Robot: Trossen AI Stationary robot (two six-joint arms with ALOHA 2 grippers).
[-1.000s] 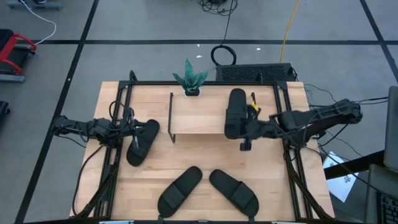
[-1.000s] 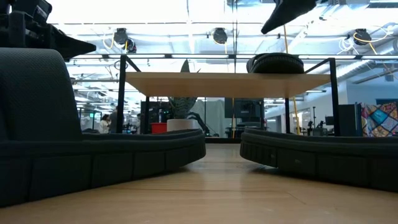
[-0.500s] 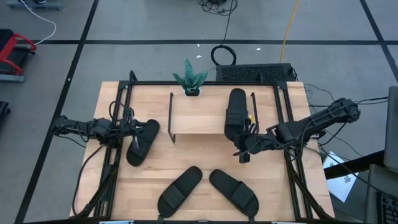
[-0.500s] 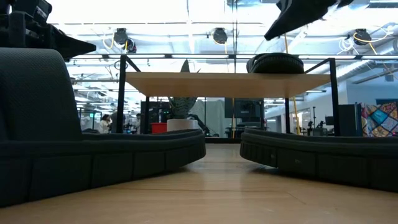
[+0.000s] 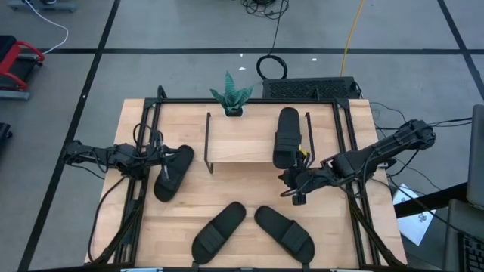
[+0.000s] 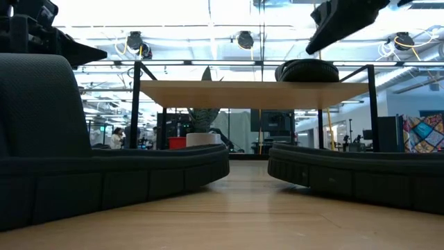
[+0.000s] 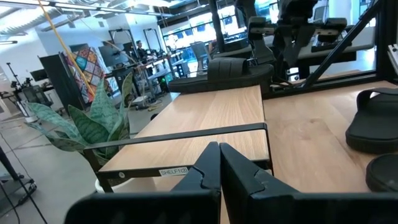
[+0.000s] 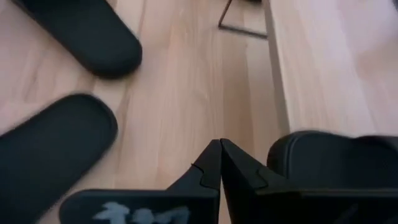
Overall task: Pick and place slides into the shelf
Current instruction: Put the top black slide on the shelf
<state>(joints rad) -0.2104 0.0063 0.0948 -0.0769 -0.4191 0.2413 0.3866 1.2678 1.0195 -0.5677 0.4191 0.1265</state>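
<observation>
The shelf stands at the table's far middle. One black slide lies sole-down on the right end of its top board. A second slide lies on the table left of the shelf, and two more lie side by side near the front edge. My right gripper hangs shut and empty above the table, just in front of the shelf's right end, slanting down. My left gripper is shut and level at the table's left edge, beside the left slide, pointing at the shelf.
A small potted plant stands behind the shelf at the far edge. A black metal frame runs around the table's sides. Bare wood lies between the shelf and the two near slides.
My right gripper, shut all the while, has drawn back from the slide on the shelf's right end toward the table's near edge. It has sunk lower and tipped further downward. The slides and the shelf have stayed where they were.
</observation>
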